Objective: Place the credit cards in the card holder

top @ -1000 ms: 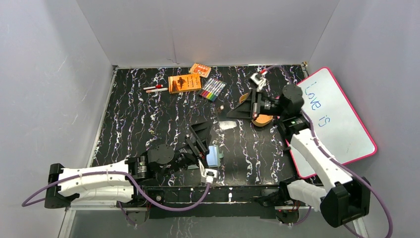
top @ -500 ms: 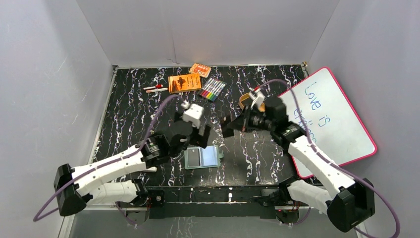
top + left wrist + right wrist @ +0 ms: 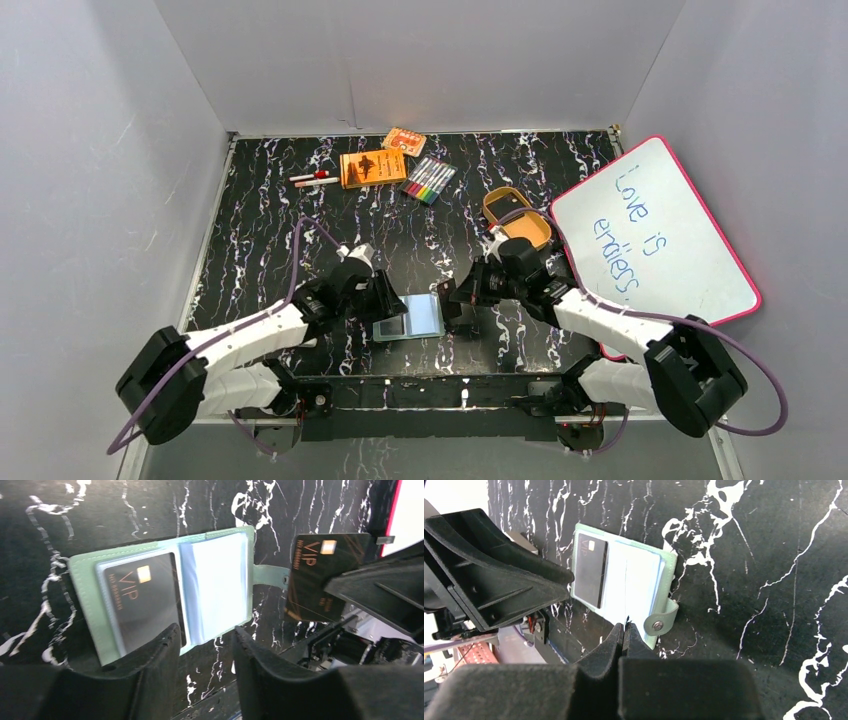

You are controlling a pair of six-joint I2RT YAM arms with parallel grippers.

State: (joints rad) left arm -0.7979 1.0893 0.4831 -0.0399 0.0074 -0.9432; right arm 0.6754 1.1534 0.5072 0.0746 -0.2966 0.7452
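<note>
The sage-green card holder (image 3: 86, 597) lies open on the black marbled table (image 3: 260, 240), also seen in the top view (image 3: 410, 318). One dark credit card (image 3: 142, 597) marked VIP sits in its left sleeve. The pale blue right sleeves (image 3: 217, 587) show no card. My left gripper (image 3: 205, 635) hovers open over the holder's near edge, with nothing between the fingers. My right gripper (image 3: 625, 626) is shut on a second credit card (image 3: 322, 575), held just right of the snap tab (image 3: 272, 575). That card shows edge-on in the right wrist view.
Two orange boxes (image 3: 373, 167) (image 3: 404, 140), a marker pack (image 3: 429, 178) and pens (image 3: 315, 179) lie at the back. A tan oval tray (image 3: 517, 217) sits right of centre. A whiteboard (image 3: 660, 235) leans along the right side.
The right gripper has lowered its card almost straight down to the holder's right edge. The left gripper has come down to the holder's left side and its jaws have narrowed.
</note>
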